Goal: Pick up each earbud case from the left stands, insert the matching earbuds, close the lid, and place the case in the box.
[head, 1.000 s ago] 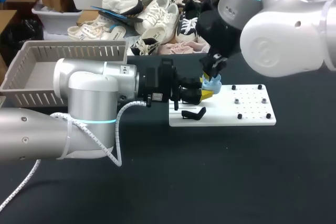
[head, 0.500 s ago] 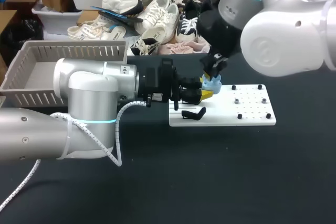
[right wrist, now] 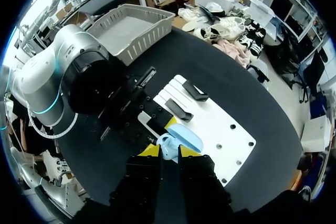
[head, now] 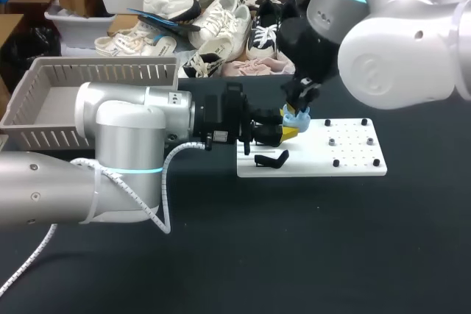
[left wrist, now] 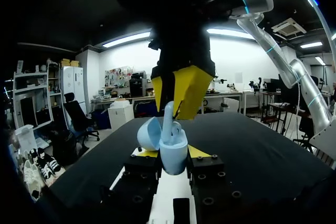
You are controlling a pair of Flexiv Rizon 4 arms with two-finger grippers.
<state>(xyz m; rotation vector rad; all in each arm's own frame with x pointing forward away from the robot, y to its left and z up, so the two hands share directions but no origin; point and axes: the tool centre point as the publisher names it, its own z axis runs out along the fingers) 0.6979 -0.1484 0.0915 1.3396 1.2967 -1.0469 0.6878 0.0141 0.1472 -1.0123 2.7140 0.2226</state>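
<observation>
Earbud case (left wrist: pixel 172 153): light blue, lid (left wrist: pixel 149 132) hinged open, held upright just above the left part of the white board (head: pixel 353 154).
Earbud (left wrist: pixel 168 121): pale stem standing in the case's well, its top between the yellow tips above.
Left pincer (left wrist: pixel 173 162): clenched on the case from both sides, at the board's left edge.
Right pincer (left wrist: pixel 178 90): straight above the case, over the board, gripping the earbud's stem.
Step in hand: seating an earbud, apparently only partway in.
Next move: probably a straight press down, then letting go. A tilt could jam the stem or knock the lid.
Black stands (head: pixel 271 159): on the board's left part, nothing on them.
Box (head: pixel 103 70): grey slatted basket, well apart from the board, to its far left.
Counter (head: pixel 294 240): black, carrying the board.
</observation>
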